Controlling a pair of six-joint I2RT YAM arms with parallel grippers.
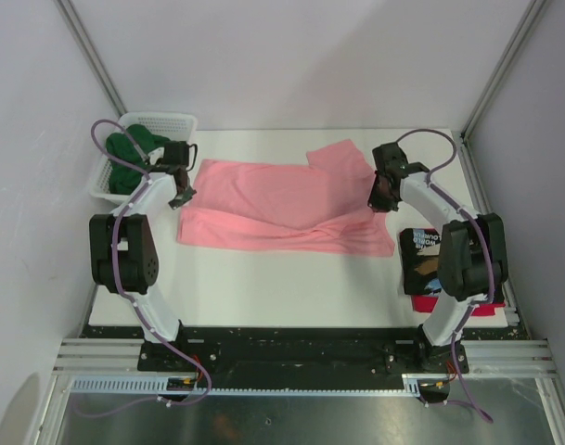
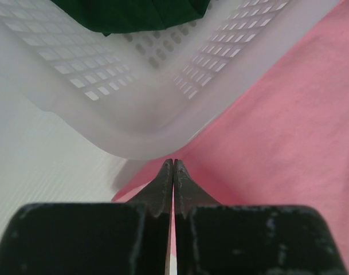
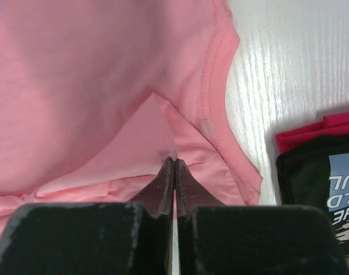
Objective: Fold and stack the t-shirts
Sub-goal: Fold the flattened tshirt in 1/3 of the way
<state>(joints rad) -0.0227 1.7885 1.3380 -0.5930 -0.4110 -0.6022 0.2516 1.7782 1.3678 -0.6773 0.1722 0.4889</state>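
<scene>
Lying across the middle of the table [image 1: 291,297], the salmon-pink tee [image 1: 273,209] has its long axis running left to right, so each arm has one end of it. The left gripper [image 1: 183,200] sits at the shirt's left edge, just beside the corner of the white mesh basket [image 1: 161,119]. Its jaws are pressed tip to tip over the cloth's border. The right gripper [image 1: 380,202] sits at the opposite end, near the sleeve. Its jaws are likewise closed, and the tips meet at a small pucker in the fabric (whether either pair has pinched a layer of cloth cannot be told from these views).

The shirt looks partly doubled over along its near side, with wrinkles gathering toward the right, so the fold seems to be in progress. Any next fold would probably go across the short axis, away from or toward the bases, with both ends moving together. The dark green tee [image 1: 134,153] waits in the basket. The black tee [image 1: 423,255] lies on the red tee [image 1: 486,311] at the table's right edge, nearer the right arm.
</scene>
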